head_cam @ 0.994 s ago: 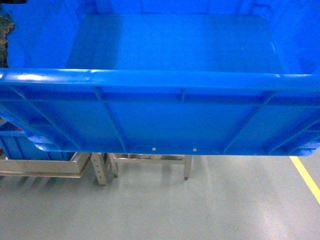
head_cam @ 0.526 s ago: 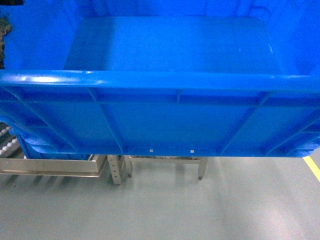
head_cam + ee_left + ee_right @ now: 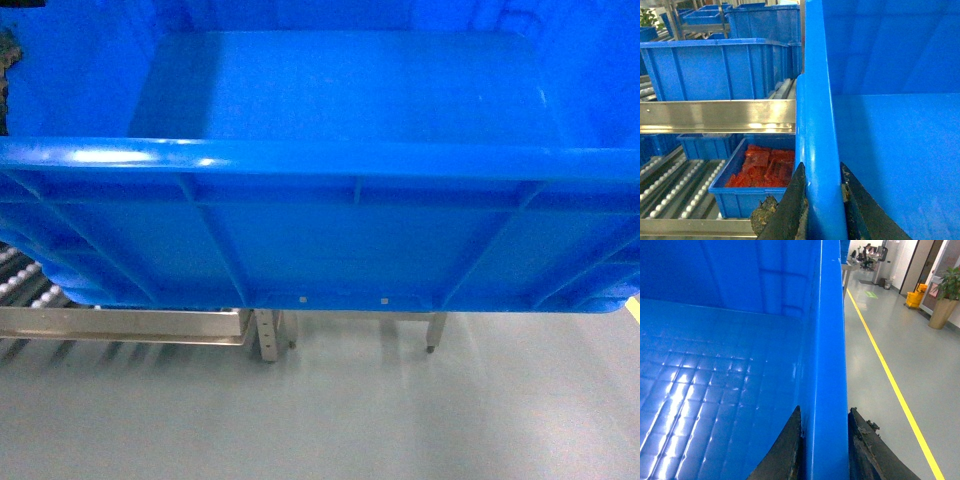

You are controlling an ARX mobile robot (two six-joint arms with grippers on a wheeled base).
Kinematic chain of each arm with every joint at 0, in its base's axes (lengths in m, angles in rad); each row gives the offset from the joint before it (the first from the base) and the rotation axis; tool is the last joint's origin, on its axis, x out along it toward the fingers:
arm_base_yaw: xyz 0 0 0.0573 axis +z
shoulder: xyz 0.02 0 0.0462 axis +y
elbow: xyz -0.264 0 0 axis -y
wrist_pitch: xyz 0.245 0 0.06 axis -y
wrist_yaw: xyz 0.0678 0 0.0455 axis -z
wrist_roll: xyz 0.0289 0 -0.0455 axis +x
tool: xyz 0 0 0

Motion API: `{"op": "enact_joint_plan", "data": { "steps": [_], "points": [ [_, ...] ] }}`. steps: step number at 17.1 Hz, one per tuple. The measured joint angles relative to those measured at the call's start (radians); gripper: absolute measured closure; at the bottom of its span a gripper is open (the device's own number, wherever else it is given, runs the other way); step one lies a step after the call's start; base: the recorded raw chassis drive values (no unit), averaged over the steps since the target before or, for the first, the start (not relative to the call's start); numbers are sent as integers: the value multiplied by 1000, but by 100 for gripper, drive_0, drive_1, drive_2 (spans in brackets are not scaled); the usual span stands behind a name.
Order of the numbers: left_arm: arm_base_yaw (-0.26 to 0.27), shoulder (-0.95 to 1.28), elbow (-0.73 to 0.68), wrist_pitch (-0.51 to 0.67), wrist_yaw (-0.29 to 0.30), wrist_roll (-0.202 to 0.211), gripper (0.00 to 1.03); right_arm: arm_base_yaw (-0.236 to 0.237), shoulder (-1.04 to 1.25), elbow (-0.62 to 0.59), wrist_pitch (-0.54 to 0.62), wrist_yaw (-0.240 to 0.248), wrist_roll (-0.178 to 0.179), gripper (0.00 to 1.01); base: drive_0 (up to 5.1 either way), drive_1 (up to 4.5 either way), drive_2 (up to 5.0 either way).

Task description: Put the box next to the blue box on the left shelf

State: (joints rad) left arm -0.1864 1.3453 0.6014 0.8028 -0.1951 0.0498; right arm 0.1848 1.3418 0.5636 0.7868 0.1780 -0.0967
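The box (image 3: 340, 90), a large bright blue crate, fills most of the head view and hangs above the floor. My left gripper (image 3: 821, 166) is shut on the box's left rim (image 3: 815, 125), one finger on each side. My right gripper (image 3: 825, 409) is shut on the right rim (image 3: 832, 340) the same way. The left shelf shows its white rollers (image 3: 22, 278) at the lower left of the head view, and its roller tracks (image 3: 670, 190) appear again in the left wrist view. A big blue box (image 3: 715, 70) stands on the shelf's upper level, left of my crate.
A small blue bin of red parts (image 3: 760, 170) sits on the lower rollers. A steel rail (image 3: 715, 115) crosses the rack front. Metal legs (image 3: 268, 340) stand under the crate. On the right are grey floor with a yellow line (image 3: 890, 380) and a potted plant (image 3: 947, 300).
In the head view the shelf frame and legs have slid to the right, and the rollers have come into sight at the lower left. Both grippers still hold the crate.
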Motion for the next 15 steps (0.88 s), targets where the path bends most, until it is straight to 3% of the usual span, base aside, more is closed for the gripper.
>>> {"op": "enact_joint_plan", "data": {
  "steps": [15],
  "points": [
    [0, 0, 0, -2, 0, -1, 93, -2, 0, 0, -2, 3, -2, 82, -500, 245, 245]
  ]
}}
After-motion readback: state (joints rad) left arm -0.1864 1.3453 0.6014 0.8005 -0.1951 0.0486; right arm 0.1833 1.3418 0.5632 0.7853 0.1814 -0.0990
